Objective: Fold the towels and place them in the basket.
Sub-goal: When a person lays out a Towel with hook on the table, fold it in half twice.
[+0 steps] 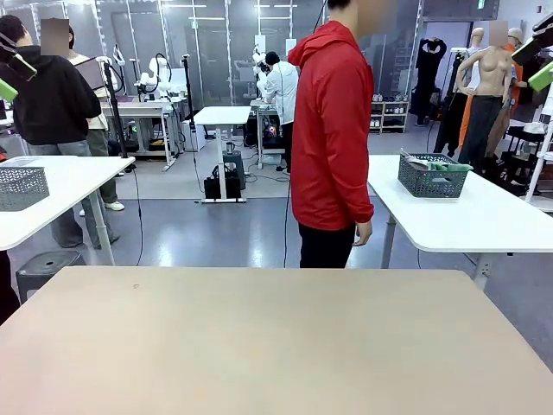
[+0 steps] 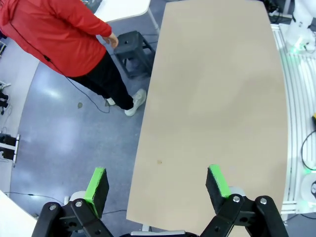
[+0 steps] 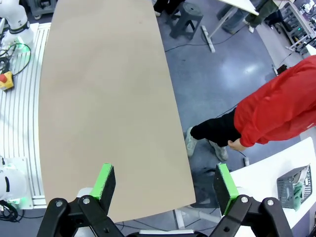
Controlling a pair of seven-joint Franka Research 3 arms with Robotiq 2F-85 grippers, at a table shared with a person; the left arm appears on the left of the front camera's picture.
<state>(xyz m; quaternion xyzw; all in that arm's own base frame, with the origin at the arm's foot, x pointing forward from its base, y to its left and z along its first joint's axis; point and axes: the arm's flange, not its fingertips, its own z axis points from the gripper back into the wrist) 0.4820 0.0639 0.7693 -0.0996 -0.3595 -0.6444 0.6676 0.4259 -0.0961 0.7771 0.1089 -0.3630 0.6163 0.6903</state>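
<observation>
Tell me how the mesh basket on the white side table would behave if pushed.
The mesh basket looks rigid and probably light, its walls being open wire. Its wide base suggests sliding rather than tipping on the smooth white table. The cloth inside likely adds little weight.

Left gripper [image 2: 156, 174] and right gripper [image 3: 164, 170] — black linkages, green pads [image 2: 97, 190], silver screws

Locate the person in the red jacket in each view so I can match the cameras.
Front view: person at centre, standing behind the tan table.
Left wrist view: person top left, off the table's left edge.
Right wrist view: person at right edge.
Shared landmark: the tan table.
</observation>
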